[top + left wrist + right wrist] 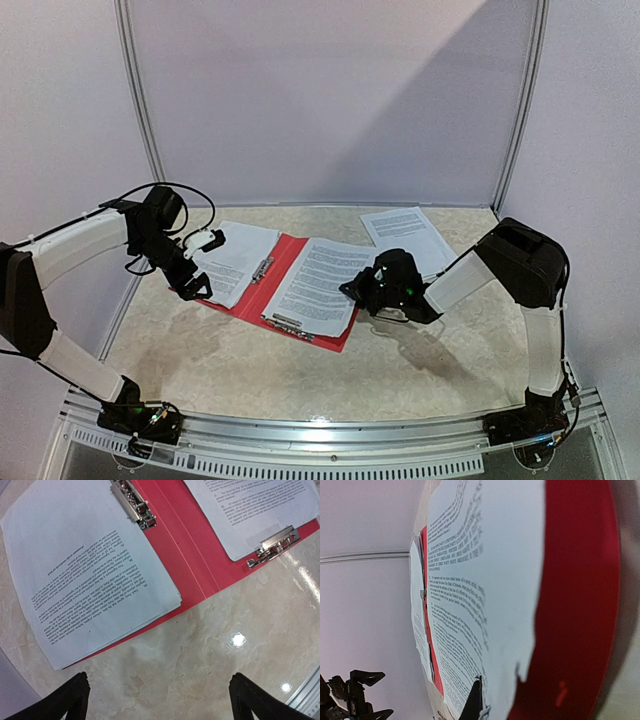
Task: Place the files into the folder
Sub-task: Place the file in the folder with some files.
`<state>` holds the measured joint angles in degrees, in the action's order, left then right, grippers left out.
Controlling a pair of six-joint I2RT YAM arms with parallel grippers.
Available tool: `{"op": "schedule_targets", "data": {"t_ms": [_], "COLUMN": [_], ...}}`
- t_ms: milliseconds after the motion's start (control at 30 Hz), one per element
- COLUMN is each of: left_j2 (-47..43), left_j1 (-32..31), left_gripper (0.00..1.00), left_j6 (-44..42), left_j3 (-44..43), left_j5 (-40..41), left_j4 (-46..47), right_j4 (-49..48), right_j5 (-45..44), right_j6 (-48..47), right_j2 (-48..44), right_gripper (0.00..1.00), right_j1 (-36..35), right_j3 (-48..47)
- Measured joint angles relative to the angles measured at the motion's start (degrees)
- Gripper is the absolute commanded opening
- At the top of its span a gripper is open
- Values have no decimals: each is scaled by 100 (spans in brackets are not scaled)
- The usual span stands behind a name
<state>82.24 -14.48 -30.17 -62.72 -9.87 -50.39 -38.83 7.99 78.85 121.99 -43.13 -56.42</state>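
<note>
Two files (pixel 318 285) lie in the open folder (pixel 284 258) on the counter (pixel 230 350); a third sheet (pixel 405 235) rests close behind it. The left end effector (pixel 160 695) hovers released. The right end effector (pixel 352 287) is clenched at the right page's edge, so a sideways drag could crumple that page or shift the folder.

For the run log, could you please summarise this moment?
folder open; files on both halves; left end effector open; right end effector shut

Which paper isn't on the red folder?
The back-right sheet, lying on the table; the left sheet and middle sheet rest on the open red folder.
</note>
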Motion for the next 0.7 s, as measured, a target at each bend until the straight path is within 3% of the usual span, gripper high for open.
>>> {"op": "schedule_targets", "data": {"t_ms": [567,700], "left_j2": [-2,-2], "left_j1": [0,2], "left_gripper": [99,100], "left_j6": [-4,-4], "left_j3": [0,0], "left_j5": [2,2], "left_j4": [20,17], "right_j4": [793,929], "right_j5": [-201,-214], "right_j6": [-503,-570], "right_j2": [0,0], "right_gripper": [8,20], "right_j1": [-177,-184], "right_j3": [-413,-415]}}
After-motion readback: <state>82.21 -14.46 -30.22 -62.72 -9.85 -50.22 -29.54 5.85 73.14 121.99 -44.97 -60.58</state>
